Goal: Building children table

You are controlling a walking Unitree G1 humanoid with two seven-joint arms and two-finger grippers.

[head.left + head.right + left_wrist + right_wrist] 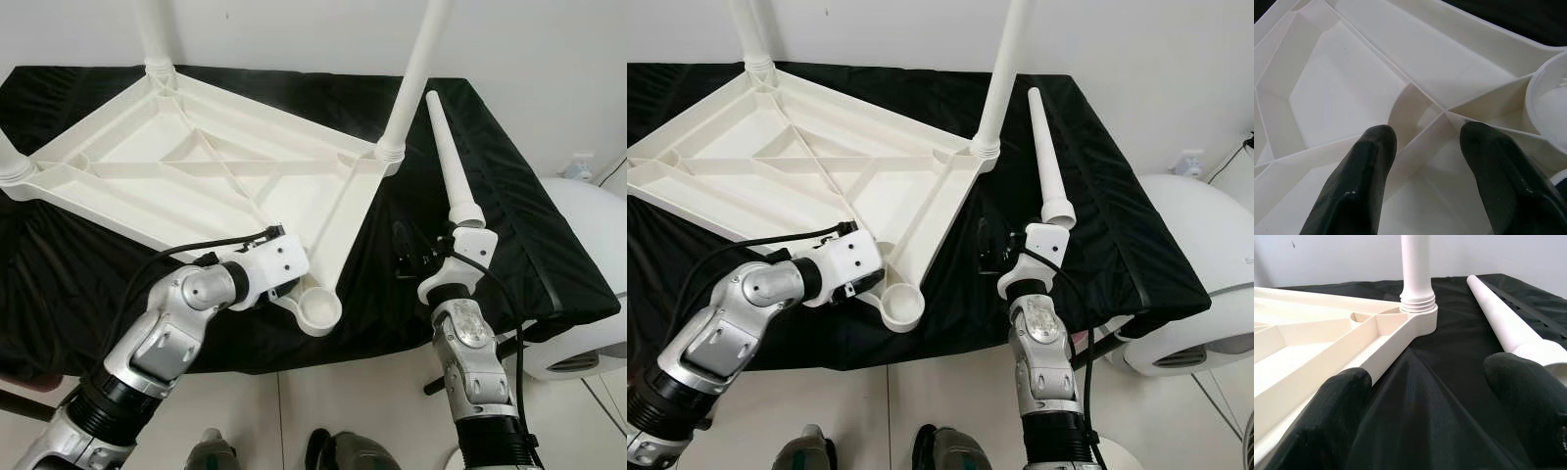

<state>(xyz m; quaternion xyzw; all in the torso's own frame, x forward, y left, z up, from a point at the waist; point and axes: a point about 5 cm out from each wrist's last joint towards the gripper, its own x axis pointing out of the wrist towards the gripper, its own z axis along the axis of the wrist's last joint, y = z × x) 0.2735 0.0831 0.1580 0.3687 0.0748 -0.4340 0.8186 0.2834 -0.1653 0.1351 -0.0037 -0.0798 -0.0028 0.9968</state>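
A white plastic table top (186, 166) lies upside down on a black cloth (509, 215). Three white legs stand screwed into its corners, one of them (416, 69) at the right. The near corner socket (319, 311) holds no leg. A loose white leg (449, 162) lies on the cloth to the right. My left gripper (1425, 166) is open, its fingers straddling a rib of the table top just behind the near socket (1552, 107). My right gripper (1430, 411) is open and low over the cloth, between the table top's edge and the loose leg (1503, 318), holding nothing.
The cloth-covered table ends just in front of my arms, with tiled floor (294, 411) and my feet below. A round white appliance (588, 284) stands close on the right. A white wall (294, 29) runs behind the table.
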